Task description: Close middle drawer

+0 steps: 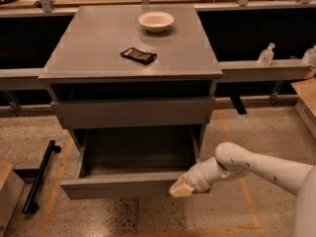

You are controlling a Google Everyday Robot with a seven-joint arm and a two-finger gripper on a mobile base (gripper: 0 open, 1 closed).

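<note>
The middle drawer (123,184) of the grey cabinet (133,58) stands pulled far out, with its empty inside showing. Its flat front faces me, low in the view. The top drawer front (133,111) sits above it. The lowest drawer front is hidden under the open drawer. My gripper (180,187), with tan fingertips held together, rests against the right part of the middle drawer's front. The white arm (256,167) comes in from the lower right.
A white bowl (156,21) and a dark snack packet (138,56) lie on the cabinet top. A black bar (39,174) lies on the floor at the left. A box corner (7,186) is at far left. Bottles (266,55) stand on a right ledge.
</note>
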